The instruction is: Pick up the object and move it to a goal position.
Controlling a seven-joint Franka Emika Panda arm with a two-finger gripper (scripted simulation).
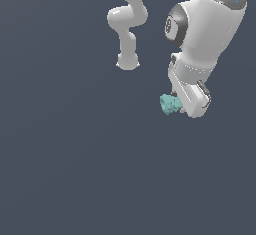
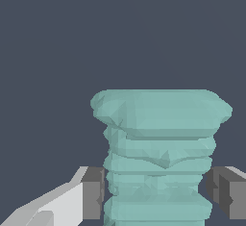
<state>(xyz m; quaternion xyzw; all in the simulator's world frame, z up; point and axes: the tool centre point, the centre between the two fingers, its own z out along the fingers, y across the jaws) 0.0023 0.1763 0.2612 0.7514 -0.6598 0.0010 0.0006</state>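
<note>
My gripper [image 2: 156,194] is clamped on the teal object [image 2: 158,148], pads squeezing its narrow ridged stem below the cap; looks rigid, light.

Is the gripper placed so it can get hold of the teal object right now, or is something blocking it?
Probably yes. In the wrist view the teal object sits between the gripper fingers, one dark pad on each side, with nothing else between. Whether the pads already press on it is unclear.
</note>
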